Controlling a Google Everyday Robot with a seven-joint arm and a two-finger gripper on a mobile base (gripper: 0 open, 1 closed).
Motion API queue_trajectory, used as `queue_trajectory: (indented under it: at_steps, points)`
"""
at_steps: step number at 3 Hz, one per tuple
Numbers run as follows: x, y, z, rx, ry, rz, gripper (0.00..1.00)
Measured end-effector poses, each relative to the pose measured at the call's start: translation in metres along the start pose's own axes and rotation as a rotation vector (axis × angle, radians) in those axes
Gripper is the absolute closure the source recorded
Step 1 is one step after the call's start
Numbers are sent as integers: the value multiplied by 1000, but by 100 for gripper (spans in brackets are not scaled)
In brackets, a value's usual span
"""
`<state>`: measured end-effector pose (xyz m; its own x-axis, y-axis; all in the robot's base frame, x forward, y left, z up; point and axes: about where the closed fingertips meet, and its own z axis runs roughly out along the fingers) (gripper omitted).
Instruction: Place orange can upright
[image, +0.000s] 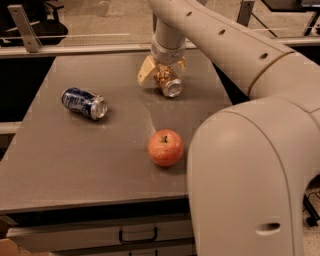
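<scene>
The two-finger gripper, with tan fingers, is down at the far middle of the table at the end of the cream-coloured arm, which reaches in from the upper right. Its fingers stand spread apart, one on each side of the orange can, a small aluminium drink can with a copper-orange body and a silver end. The can sits in the gap between them, just under the wrist. Whether either finger touches it cannot be told. The orange can is not upright: it lies on its side on the flat grey table, its silver end turned toward the camera and slightly to the right. Well to the left of it lies the blue can, a blue drink can with silver ends, also on its side. Nearer the front edge, well apart from both cans, stands the round red-orange apple, stem up. Below the table's front edge is a pale drawer with a dark handle.
</scene>
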<state>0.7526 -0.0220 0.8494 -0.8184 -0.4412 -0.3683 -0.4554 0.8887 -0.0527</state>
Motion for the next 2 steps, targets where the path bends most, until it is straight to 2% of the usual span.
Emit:
queue_trajectory:
  at_steps: [1, 2]
  points:
    - [-1, 0, 5, 12, 19, 31, 42]
    - [-5, -2, -5, 3, -32, 21, 65]
